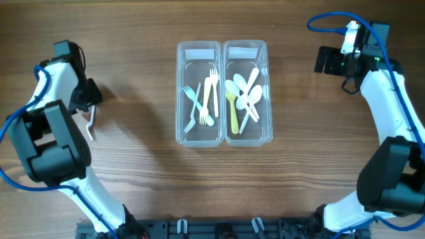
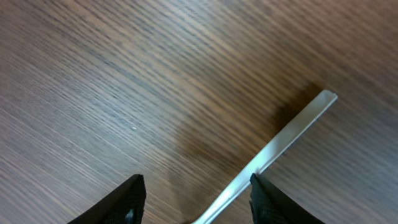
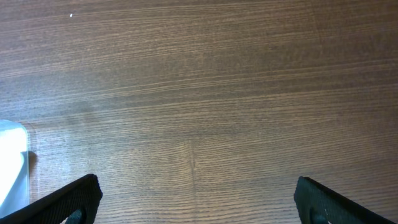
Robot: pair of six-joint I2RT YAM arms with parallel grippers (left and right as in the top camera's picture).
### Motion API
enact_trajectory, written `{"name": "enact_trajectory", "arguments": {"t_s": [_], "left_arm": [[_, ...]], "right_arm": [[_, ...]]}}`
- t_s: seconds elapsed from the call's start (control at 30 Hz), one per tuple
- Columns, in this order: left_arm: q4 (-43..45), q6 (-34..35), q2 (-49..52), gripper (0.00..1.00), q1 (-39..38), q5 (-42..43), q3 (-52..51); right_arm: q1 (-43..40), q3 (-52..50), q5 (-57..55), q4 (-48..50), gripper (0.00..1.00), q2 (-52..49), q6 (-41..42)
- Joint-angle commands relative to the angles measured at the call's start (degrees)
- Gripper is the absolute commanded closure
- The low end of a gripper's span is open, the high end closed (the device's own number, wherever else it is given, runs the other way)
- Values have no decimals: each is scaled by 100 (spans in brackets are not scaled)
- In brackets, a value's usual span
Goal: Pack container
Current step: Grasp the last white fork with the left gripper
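Observation:
Two clear containers stand side by side at the table's middle. The left container (image 1: 180, 93) holds white and pale blue plastic forks (image 1: 211, 93). The right container (image 1: 268, 93) holds white spoons (image 1: 249, 89) and a yellow one. A white plastic utensil (image 1: 91, 123) lies at the far left. Its flat handle (image 2: 283, 138) runs diagonally between my left gripper's (image 2: 196, 184) fingers, close against the right finger (image 2: 267, 199). My left gripper (image 1: 91, 107) is open around it. My right gripper (image 1: 323, 60) hangs wide open at the far right, nothing between its fingers (image 3: 74, 199).
A corner of a clear container (image 3: 12, 165) shows at the left edge of the right wrist view. Bare wooden table (image 1: 133, 172) surrounds the containers. The arms' bases sit along the near edge, well in from the corners.

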State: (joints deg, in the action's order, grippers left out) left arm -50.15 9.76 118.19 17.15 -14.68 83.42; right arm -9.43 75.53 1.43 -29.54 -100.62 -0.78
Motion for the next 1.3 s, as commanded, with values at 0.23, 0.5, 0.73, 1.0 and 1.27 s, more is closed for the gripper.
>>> {"name": "enact_trajectory", "arguments": {"t_s": [0.23,0.5,0.73,1.0,1.27], "left_arm": [[-376,-1370,13,40,72,629,-92],[-848,-1408,13,49,105,629,-103],[-573,-1698,13,42,214,638,-540],[-343,-1687,11,96,247,1641,-551],[-1032,-1335,-201,96,247,3705,675]], "right_arm": [[20,11,-15,4,0,85,-61],[20,11,-15,4,0,85,-61],[20,11,-15,4,0,85,-61],[20,11,-15,4,0,85,-59],[20,11,-15,4,0,85,-61]]}}
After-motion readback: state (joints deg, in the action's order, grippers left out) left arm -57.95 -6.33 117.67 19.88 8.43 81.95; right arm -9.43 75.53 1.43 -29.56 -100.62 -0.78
